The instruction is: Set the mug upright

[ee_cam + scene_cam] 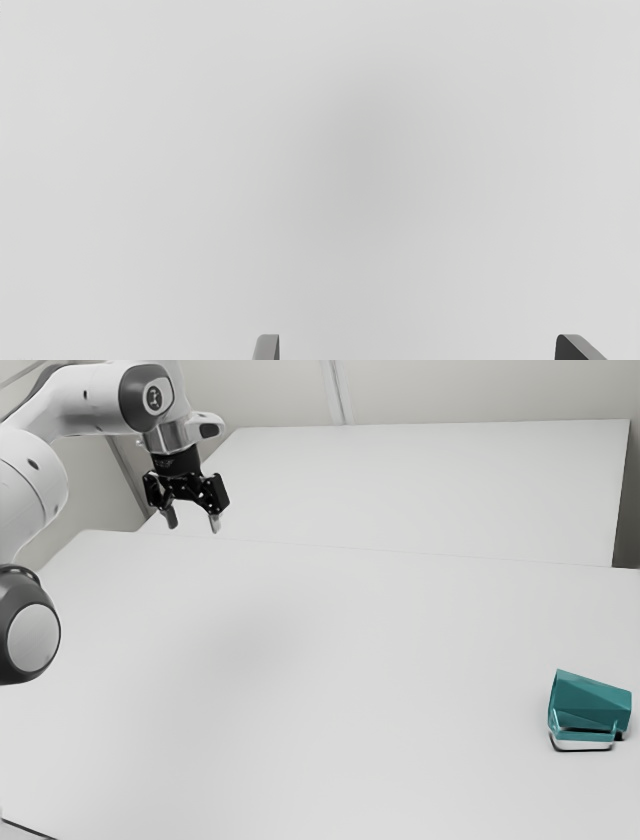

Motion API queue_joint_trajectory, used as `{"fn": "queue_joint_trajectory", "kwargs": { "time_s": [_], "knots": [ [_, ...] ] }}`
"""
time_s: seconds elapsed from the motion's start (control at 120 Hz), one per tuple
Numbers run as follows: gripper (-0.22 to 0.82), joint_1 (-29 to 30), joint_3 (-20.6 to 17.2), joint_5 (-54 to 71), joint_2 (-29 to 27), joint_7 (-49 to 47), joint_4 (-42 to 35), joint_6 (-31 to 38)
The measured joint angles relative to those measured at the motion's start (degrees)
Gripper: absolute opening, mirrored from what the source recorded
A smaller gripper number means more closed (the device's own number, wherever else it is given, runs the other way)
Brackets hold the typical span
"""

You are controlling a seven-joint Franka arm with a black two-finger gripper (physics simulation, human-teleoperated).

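Broad stretch of table (pixel 330 760) between mug (pixel 592 702) and gripper (pixel 193 525), which hangs high, jaws parted. Mug on side, toward exterior view's right, off far edge; long axis roughly along that edge, wider end toward exterior view's left.

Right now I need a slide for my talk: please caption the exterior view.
Open gripper above a white table; a teal mug lies on its side.

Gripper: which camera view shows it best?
The exterior view: it shows the gripper from the side, black body and both spread fingers, above the white table. The wrist view shows its two fingertips, apart, at the bottom edge.
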Motion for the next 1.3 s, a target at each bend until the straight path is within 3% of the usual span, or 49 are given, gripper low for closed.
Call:
{"fn": "queue_joint_trajectory", "kwargs": {
  "time_s": [0.192, 0.408, 0.592, 0.9, 1.3],
  "knots": [
    [0.60, -0.35, -0.32, -0.41, -2.48, -0.59, -2.75, 0.02],
    [0.60, -4.34, -5.50, -7.42, -16.97, -1.29, -30.93, 11.88],
    [0.60, -10.27, -5.74, -21.72, -21.56, -1.20, -42.26, 21.47],
    [0.60, -13.47, -6.02, -47.41, -16.88, 5.23, -47.84, 32.29],
    [0.60, -16.06, -13.95, -57.86, -5.95, 14.71, -43.80, 37.76]
  ]
}}
